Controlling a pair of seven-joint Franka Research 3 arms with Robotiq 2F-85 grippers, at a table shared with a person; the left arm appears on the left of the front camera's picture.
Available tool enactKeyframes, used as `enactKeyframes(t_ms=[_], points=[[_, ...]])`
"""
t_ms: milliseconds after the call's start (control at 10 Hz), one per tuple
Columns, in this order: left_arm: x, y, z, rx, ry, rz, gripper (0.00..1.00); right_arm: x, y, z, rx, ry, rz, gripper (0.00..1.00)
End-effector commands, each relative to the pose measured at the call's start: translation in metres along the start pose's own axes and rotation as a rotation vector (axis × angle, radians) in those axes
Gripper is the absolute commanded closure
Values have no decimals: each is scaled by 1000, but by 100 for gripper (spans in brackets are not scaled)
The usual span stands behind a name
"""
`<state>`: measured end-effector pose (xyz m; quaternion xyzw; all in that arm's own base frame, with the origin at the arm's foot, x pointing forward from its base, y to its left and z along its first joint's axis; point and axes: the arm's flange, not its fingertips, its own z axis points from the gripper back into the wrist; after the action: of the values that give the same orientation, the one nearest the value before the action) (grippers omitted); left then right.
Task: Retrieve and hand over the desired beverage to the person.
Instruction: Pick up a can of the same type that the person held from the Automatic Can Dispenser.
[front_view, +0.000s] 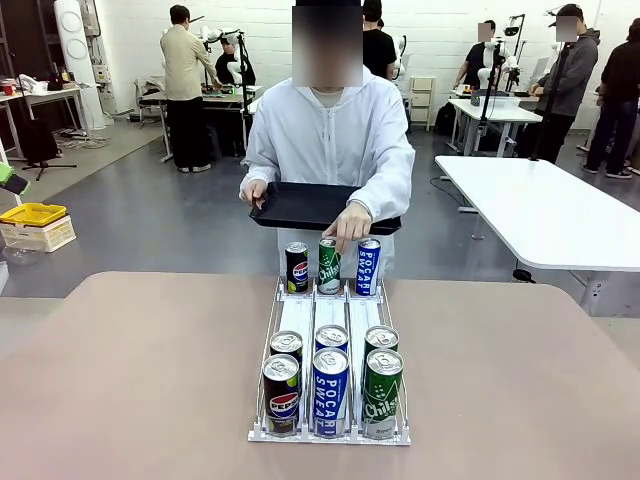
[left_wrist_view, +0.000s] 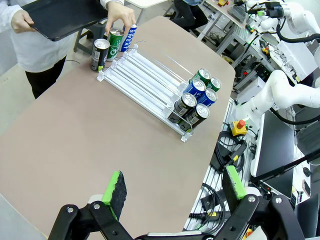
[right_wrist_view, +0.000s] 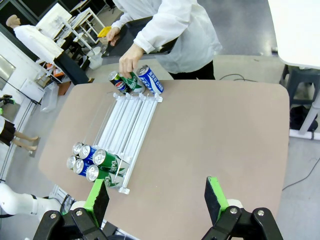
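A wide tan table (front_view: 130, 380) carries a clear three-lane rack (front_view: 297, 318) at its middle. Beyond the rack's far end stands the person (front_view: 330, 140) in a white hooded jacket, holding a black tray (front_view: 290, 205) above that end.

At the rack's near end sit six cans in two rows. In front are a dark Pepsi can (front_view: 282, 395), a blue Pocari Sweat can (front_view: 330, 392) and a near green can (front_view: 381, 394). Three more stand at the rack's far end, where the person's hand (front_view: 350, 225) rests its fingers on the middle one, a far green can (front_view: 329, 266).

The left gripper (left_wrist_view: 175, 186) and right gripper (right_wrist_view: 156, 200) hang high on the rack's near side, jaws spread wide, holding nothing.

The touched can probably signals the wanted drink, so the near green can, in the rack's right lane, looks like the one to fetch. The right gripper seems better placed. It should descend over the upright can, close around mid-body, then lift straight up clear of the rack's front lip and the blue neighbour.

Whether the hand grips or merely taps is unclear. The back row's labels are hidden behind the front cans.
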<state>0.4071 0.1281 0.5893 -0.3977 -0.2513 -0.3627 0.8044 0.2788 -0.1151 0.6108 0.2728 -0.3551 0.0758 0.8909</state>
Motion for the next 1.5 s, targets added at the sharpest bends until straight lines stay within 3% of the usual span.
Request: enactKeyframes(t_ms=[0,800,1000,1400], points=[[2,0,2,-8,-4,4,0,0,-1,-1,25,-4,6,0],[2,0,2,-8,-4,4,0,0,0,0,0,0,0,0],[2,0,2,-8,-4,4,0,7,44,-38,-58,128,-4,0],[2,0,2,-8,-4,4,0,7,136,-137,-336,284,-218,0]])
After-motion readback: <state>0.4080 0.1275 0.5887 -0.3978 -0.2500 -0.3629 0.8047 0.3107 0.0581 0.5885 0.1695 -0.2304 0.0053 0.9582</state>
